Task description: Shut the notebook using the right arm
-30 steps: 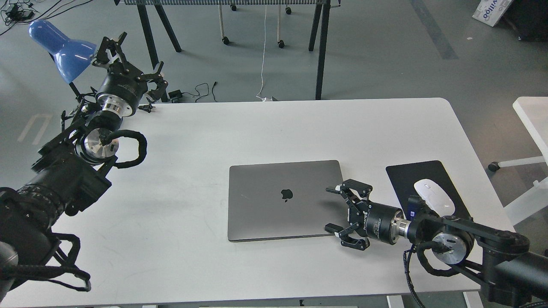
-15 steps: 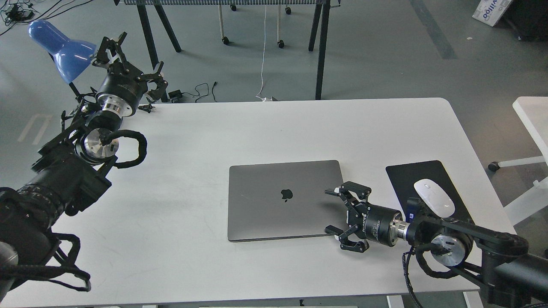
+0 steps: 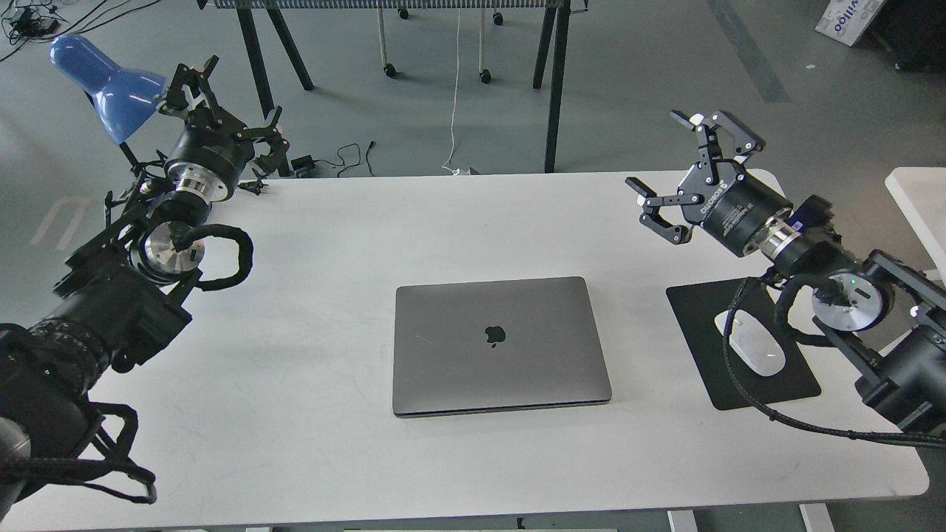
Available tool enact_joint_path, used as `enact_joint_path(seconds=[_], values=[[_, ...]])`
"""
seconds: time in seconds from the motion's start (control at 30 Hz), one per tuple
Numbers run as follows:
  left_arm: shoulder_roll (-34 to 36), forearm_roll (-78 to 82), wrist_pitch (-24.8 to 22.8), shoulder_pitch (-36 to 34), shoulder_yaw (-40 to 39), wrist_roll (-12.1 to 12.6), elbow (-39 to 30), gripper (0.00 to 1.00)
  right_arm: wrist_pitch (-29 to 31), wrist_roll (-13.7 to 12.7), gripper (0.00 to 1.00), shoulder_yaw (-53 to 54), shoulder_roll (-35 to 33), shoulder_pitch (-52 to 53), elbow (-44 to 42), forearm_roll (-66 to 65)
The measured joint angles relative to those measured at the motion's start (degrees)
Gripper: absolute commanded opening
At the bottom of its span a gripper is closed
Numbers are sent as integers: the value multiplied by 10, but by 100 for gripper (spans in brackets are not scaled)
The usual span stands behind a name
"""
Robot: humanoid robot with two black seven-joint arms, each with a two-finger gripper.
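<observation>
- The slim space-grey aluminium notebook (image 3: 501, 346) is seen lying flat on the white rectangular worktop (image 3: 473, 222), near its middle, with the lid fully down and the dark apple logo facing up.
- The closing itself is judged to be done: no gap between lid and base can be made out along the front edge.
- The black right gripper (image 3: 684, 174) is held raised above the far right part of the worktop, well apart from the notebook, with its white-tipped fingers spread and nothing between them.
- The black left gripper (image 3: 222, 100) is held at the far left corner, beside the blue lamp shade (image 3: 107, 85); its fingers appear spread and empty.
- What is left is judged to be, at most, bringing the right arm to rest.
- No container is present in the scene; a flat black mouse pad (image 3: 743, 343) lies right of the notebook and carries a white oval mouse (image 3: 750, 343), partly crossed by a braided black cable.
</observation>
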Motion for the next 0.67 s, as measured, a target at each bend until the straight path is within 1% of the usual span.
enact_joint_path(seconds=[0.17,0.27,0.37,0.43,0.67], values=[[-1,-2,0,0,-3,-2,0,100,1,-6,100,82,42,37,-108,10],[-1,-5,0,0,-6,-2,0,100,2,-15,100,115,55,53,-152,38],[-1,-8,0,0,-15,-3,0,100,3,-32,100,126,58,65,-181,101],[-1,-9,0,0,-23,-3,-1,100,4,-38,100,127,59,71,-192,128],[-1,-11,0,0,-29,-1,-1,100,4,-37,100,123,85,74,-203,143]])
